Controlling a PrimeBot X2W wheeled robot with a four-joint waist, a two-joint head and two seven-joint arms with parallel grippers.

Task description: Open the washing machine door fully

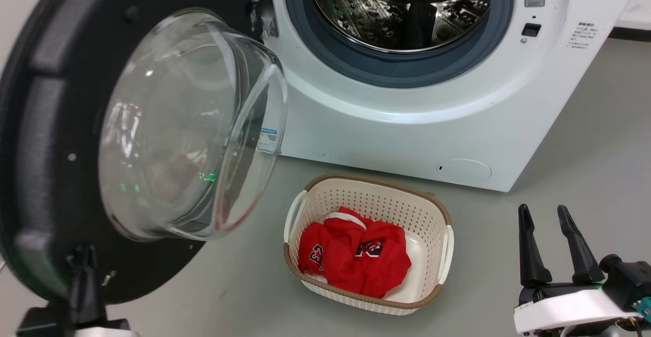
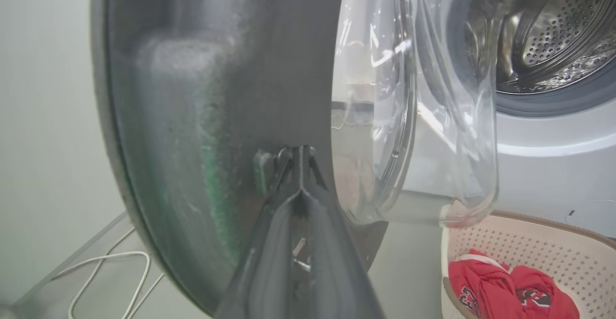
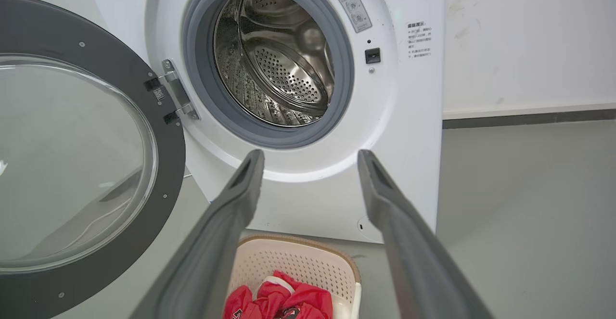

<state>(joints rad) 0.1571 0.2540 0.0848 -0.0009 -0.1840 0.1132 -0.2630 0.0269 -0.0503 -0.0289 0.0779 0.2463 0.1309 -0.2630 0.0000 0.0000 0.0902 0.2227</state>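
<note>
**Item:** washing machine door (image 1: pixel 46 123). Black disc w/ clear glass bowl, swung wide to the left of the washing machine (image 1: pixel 407 139). Drum mouth fully exposed. Hangs on a metal hinge (image 3: pixel 178 93).

**Hands:**
- left hand (image 2: pixel 299 161): fingers pressed together, tips against door's inner face by a small metal latch hook near the lower rim. Can't tell whether they pinch it.
- right hand (image 1: pixel 543 212): spread, empty, low, well apart from the machine.

**Also present:**
- basket (image 1: pixel 371 182) on the floor in front of the machine, red garment (image 1: pixel 356 261) inside.
- white cable (image 2: pixel 106 271) on the floor beyond the door.

**Risks (est.):**
- Tips prob. slide off the smooth face if the push drifts from the door's arc, so the door swings back.
- Over-travel would load the hinge.
- Pale wall beyond the door, poss. knock.
- Cable could snag the base.

**Writing:**
- warning label (image 3: pixel 350 1) w/ red triangle, txt too small.
- printed block (image 3: pixel 417 40) right of the opening, unreadable.
- blue sticker (image 1: pixel 268 139) seen through the glass, illegible.
- Garment lettering partly hidden.
- No brand legible.
</note>
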